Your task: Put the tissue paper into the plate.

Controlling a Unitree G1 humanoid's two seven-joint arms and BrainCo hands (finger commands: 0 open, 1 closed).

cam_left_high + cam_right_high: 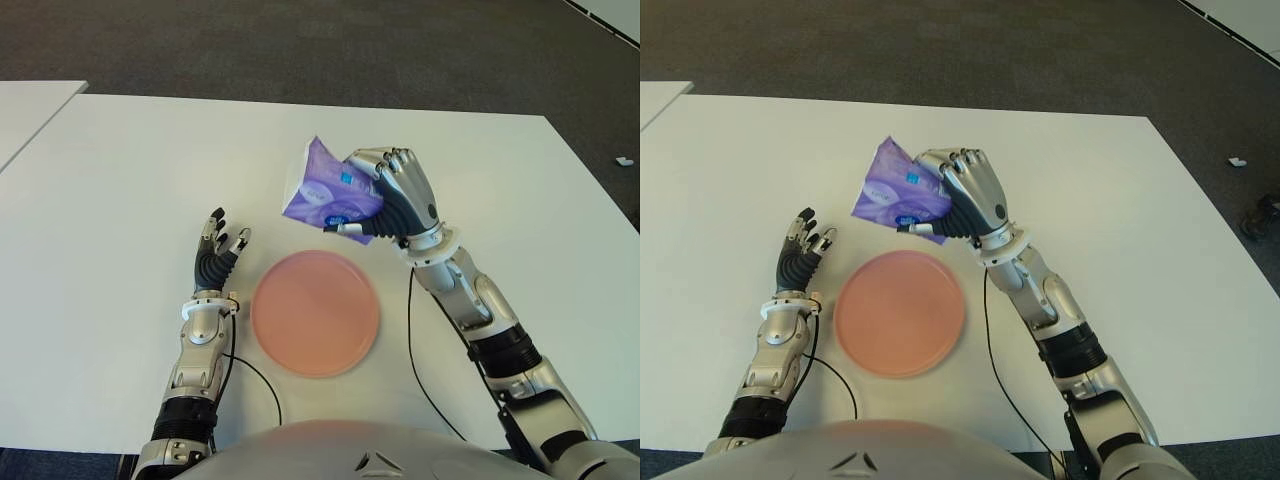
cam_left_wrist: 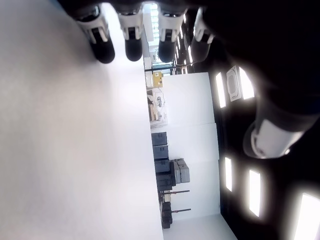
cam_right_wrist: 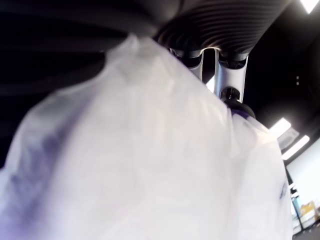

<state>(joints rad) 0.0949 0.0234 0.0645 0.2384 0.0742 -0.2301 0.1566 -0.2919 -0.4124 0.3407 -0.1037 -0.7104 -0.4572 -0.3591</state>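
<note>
Right robot hand (image 1: 395, 195): raised above the white rectangular desk (image 1: 120, 180), silver metal fingers curled tight around a soft purple plastic pack of tissue paper (image 1: 325, 192), which juts out tilted from the thumb side of the robot hand, clear of the desk surface. Round, shallow, salmon-pink plate (image 1: 315, 312): flat on the desk, below and slightly to the inner side of the right robot hand, nothing lying in it; the pack sits just past its far rim, not over its middle. Left robot hand (image 1: 218, 248): just beside the plate on its left, dark fingers extended and loosely spread, holding nothing. Thin black cables (image 1: 412, 340) trail from both wrists back toward the robot's body. Dark grey carpeted floor (image 1: 300, 45) beyond the far edge of the desk.
</note>
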